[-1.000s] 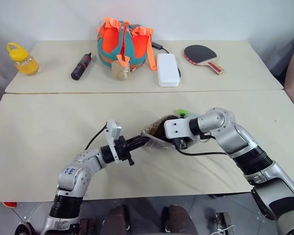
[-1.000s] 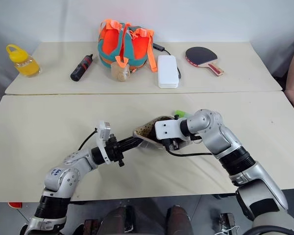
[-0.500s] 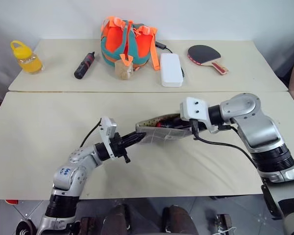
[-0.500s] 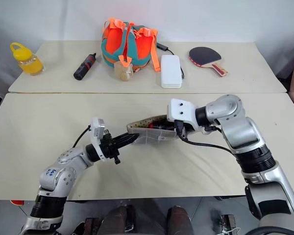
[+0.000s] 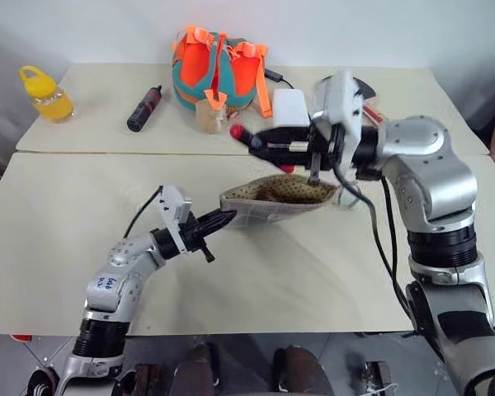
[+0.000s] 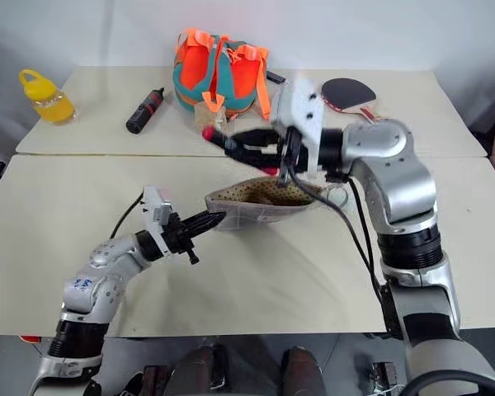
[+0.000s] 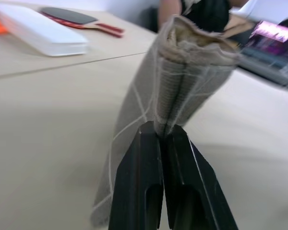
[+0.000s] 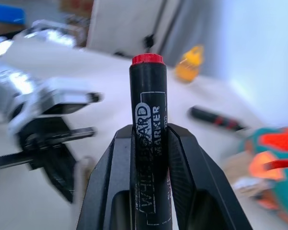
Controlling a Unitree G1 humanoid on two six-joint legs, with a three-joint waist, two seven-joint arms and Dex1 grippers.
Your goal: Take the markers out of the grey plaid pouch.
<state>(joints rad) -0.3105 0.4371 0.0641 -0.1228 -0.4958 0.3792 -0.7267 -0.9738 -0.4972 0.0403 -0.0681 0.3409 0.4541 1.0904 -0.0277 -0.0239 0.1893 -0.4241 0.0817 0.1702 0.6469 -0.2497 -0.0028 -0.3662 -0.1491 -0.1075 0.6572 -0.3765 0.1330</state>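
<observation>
In the lower left of the head views, the left end effector (image 5: 223,219) is clenched on the near corner of the grey plaid pouch (image 5: 276,200); its wrist view shows the two black fingers pressed together with the fabric pinched between them. The pouch hangs from this grip toward the centre of the frame, with its mouth turned up and the speckled lining visible, and its far end seems to rest on the tabletop (image 5: 313,272) or just above it; I cannot tell which. Inside the opening there is something dark, but I cannot say if it is the other marker. Above the pouch, in the upper centre of the frame, the right end effector (image 5: 285,148) is grasping the dark marker (image 5: 260,143), already clear of the pouch mouth. The marker is held at a tilt, its long axis runs left to right in the frame, and its red end (image 5: 237,131) points to the left. In the right wrist view the fingers close on the middle of the barrel and the red cap stands beyond them. Farther back, on the far tabletop, stand the orange-and-teal bag (image 5: 214,66), the white box (image 5: 290,107) and the yellow bottle (image 5: 43,92). I judge that the next move is to lay this marker on the tabletop beside the pouch; the right arm is the nearer one to any marker left in the pouch, which lies directly below it.
</observation>
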